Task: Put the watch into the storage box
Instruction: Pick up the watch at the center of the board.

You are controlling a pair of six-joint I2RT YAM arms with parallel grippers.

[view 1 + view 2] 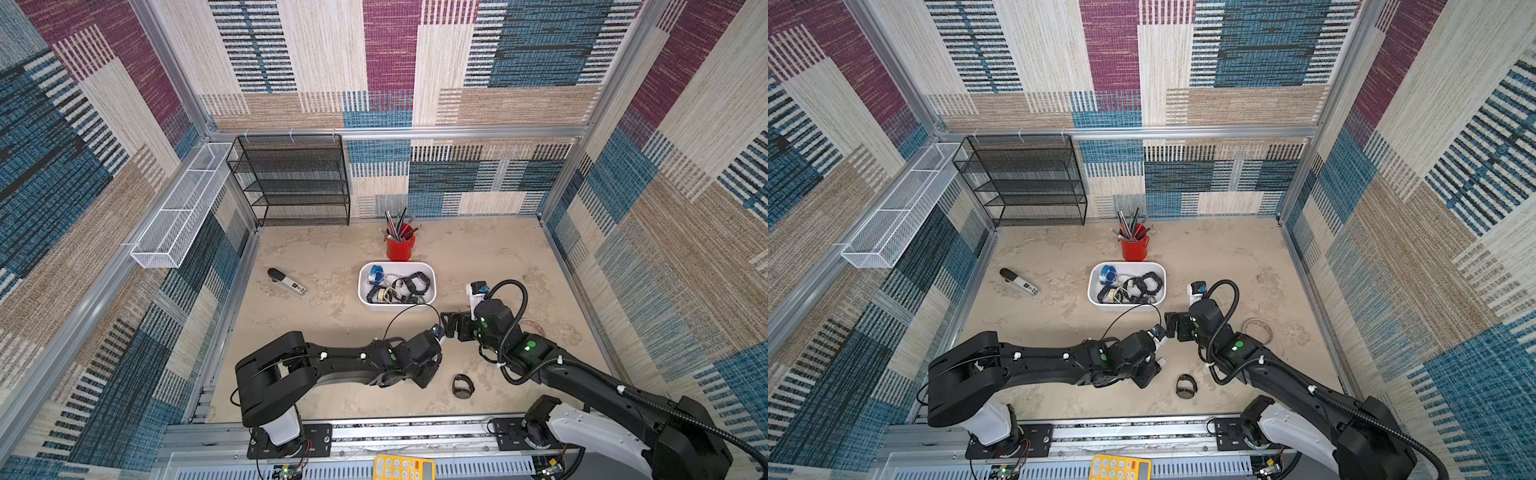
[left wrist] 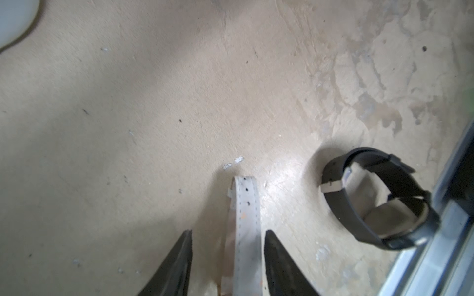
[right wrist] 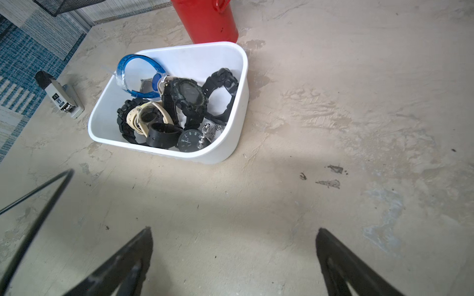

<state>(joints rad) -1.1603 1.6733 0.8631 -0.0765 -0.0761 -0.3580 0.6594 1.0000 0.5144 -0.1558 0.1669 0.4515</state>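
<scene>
Your left gripper [image 2: 228,230] is half closed astride the pale watch strap [image 2: 246,205]; whether it pinches, you can't tell. The strap runs straight out ahead over bare table [image 2: 128,102]. A black watch [image 2: 339,212] stands on edge beside it, near the front rail [image 2: 436,246]. Your right gripper [image 3: 234,228], wide open and empty, hangs near the storage box [image 3: 223,153].

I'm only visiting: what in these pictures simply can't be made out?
Pale grey perforated watch strap, between the tips of the left claw: its dial is cut off by the left wrist view's edge and sits under the left arm in both top views.
Black closed-loop watch: dial too small in both top views.
Yellow calculator: cut by the bottom edge in both top views.
</scene>
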